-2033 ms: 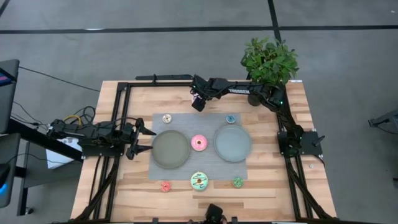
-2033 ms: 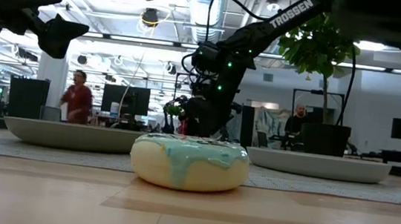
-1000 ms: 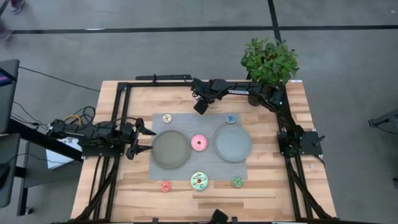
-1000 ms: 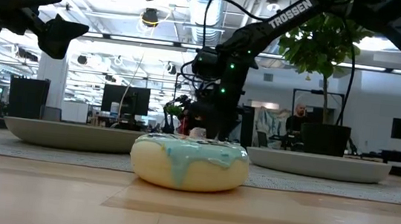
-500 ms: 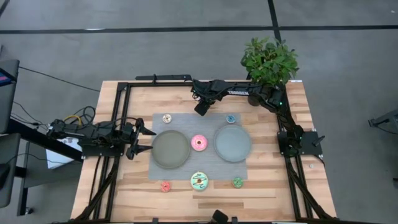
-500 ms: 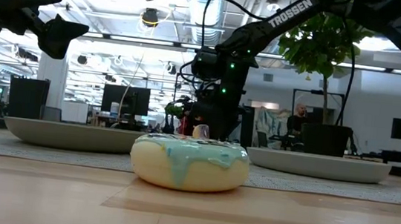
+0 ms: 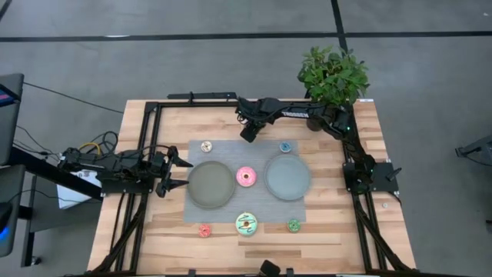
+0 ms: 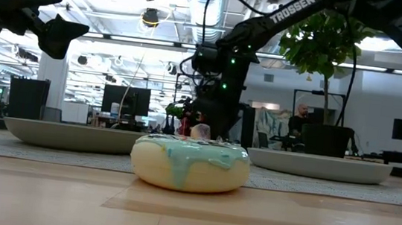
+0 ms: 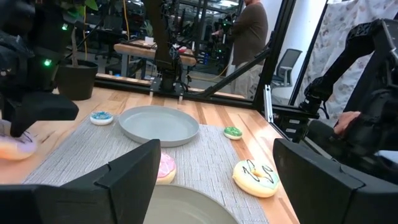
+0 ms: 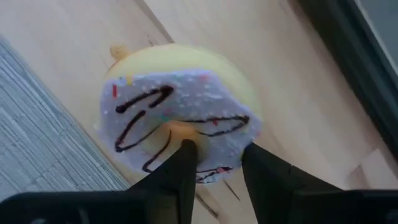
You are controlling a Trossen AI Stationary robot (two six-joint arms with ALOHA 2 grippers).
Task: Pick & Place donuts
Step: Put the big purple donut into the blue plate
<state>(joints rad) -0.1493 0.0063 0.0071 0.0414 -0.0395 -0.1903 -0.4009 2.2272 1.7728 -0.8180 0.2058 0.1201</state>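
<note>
I had the mat (image 7: 247, 204) in the middle of the table (image 7: 146, 238), two plates (image 7: 211, 184) on it with a large donut (image 7: 246, 176) between them. Small donuts (image 7: 206, 146) sat by the mat's corners, another large donut (image 7: 247, 224) on its near edge. My right end effector (image 7: 247, 132) was behind the mat; the left end effector (image 7: 175, 174) waited beside the left plate.

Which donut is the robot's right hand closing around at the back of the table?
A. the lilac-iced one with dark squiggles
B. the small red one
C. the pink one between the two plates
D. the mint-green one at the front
A: in the right wrist view the right hand has its fingers pinching the rim of the lilac-iced donut, which has dark squiggles and sprinkles, over bare wood beside the grey mat.
</note>
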